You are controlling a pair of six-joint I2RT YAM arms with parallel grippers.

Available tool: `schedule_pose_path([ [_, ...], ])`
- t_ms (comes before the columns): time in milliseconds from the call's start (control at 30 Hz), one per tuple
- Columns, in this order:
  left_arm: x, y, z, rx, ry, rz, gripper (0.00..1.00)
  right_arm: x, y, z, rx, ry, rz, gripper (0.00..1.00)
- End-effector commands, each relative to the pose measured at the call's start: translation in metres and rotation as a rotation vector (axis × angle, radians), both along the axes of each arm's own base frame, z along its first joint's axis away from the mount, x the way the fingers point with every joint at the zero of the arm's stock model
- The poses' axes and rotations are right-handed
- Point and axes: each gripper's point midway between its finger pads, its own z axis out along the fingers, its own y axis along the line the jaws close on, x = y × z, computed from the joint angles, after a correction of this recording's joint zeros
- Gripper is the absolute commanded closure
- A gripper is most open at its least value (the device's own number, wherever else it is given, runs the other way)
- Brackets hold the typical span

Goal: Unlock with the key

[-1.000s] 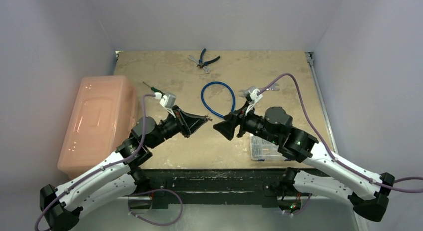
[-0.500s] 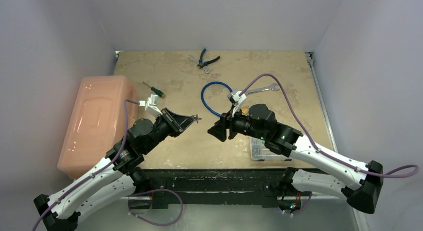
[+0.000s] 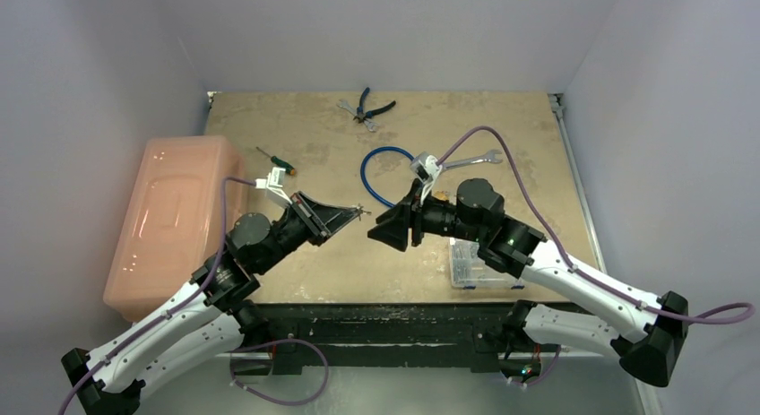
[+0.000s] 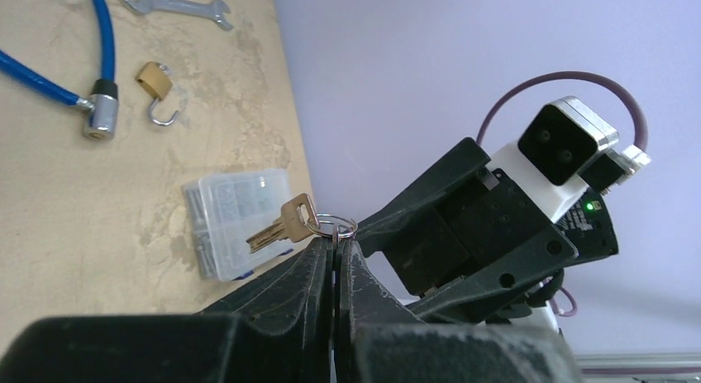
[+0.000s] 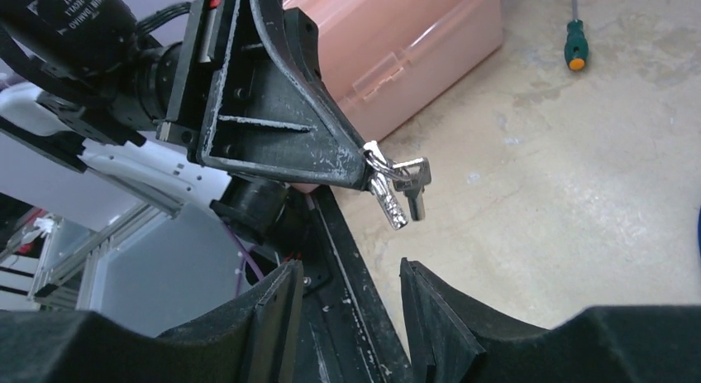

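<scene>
Likely a mid-air handover: the left end effector (image 4: 334, 244), pressed together on a thin wire ring (image 4: 335, 227), dangles the small flat silver metal key (image 4: 277, 227) at 9 o'clock of the spread right end effector (image 5: 347, 271), which must next pinch it.

Two keys (image 5: 418, 183) on one ring (image 4: 335, 227). One padlock (image 4: 155, 81), one cable lock (image 4: 101, 112), two wrenches (image 3: 470, 159), one pliers (image 3: 373, 107), one screwdriver (image 5: 574, 37), one clear box (image 4: 223, 226), one pink bin (image 3: 170, 218). Two arms (image 3: 179, 318).
</scene>
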Motion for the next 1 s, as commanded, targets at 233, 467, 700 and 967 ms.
schedule_pose_path([
  [233, -0.010, -0.010, 0.035, -0.140, -0.109, -0.082, 1.00, 0.021, 0.009, 0.047, 0.113, -0.023, -0.007, 0.43],
  [467, -0.012, -0.007, 0.044, -0.152, -0.139, -0.081, 1.00, 0.024, 0.009, 0.052, 0.134, -0.016, 0.005, 0.53],
  [700, -0.011, -0.007, 0.039, -0.144, -0.131, -0.075, 1.00, 0.018, 0.009, 0.062, 0.165, -0.016, 0.026, 0.63],
  [967, -0.008, -0.007, 0.036, -0.134, -0.132, -0.066, 1.00, 0.011, 0.010, 0.072, 0.199, -0.008, 0.060, 0.62],
])
